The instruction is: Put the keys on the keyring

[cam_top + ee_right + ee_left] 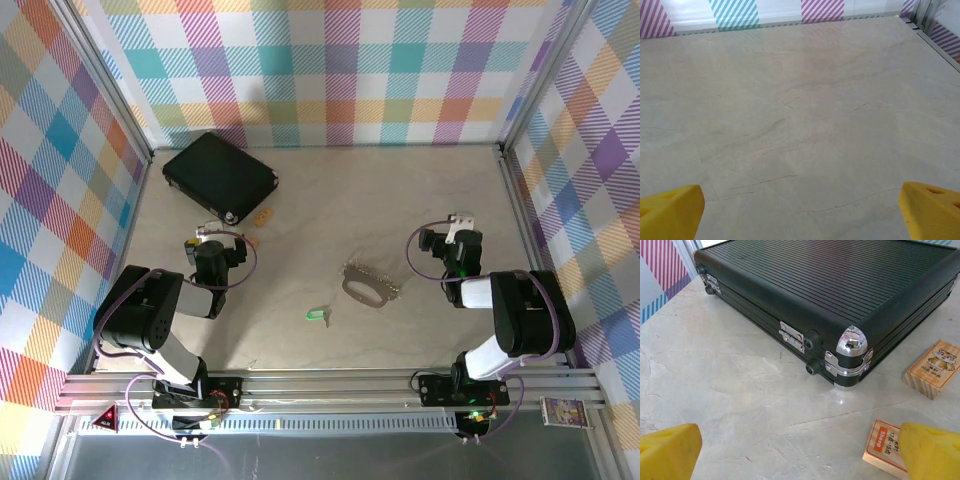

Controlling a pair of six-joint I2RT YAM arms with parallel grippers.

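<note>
You are holding the left gripper (214, 240) wide open, its yellow fingertips (667, 450) gripping nothing. The right gripper (458, 230) is likewise standing open and empty over the pale marble-patterned table (800, 100).

The silver-grey metal bunch of keys (371, 285) is lying flat between the two tools, to the right gripper's left and behind its fingers, nearer the bases. A small green loop-shaped piece (317, 315) is lying to the left gripper's right and further back. I cannot tell whether it is the ring or a key.

Both tools are facing away from these pieces, so you are likely turning in without a wrist view of them. The wooden block marked Sheep (884, 447) is sitting just beside the left gripper's right fingertip, and the black ribbed hard case (840, 290) is close ahead, so a careless swing could knock either. Thin metal lying flat on a hard top may skid from under closing fingers.

The bunch's long axis is running across, from left to right, its right end slightly nearer the bases. Which end is leading is too small to tell.
</note>
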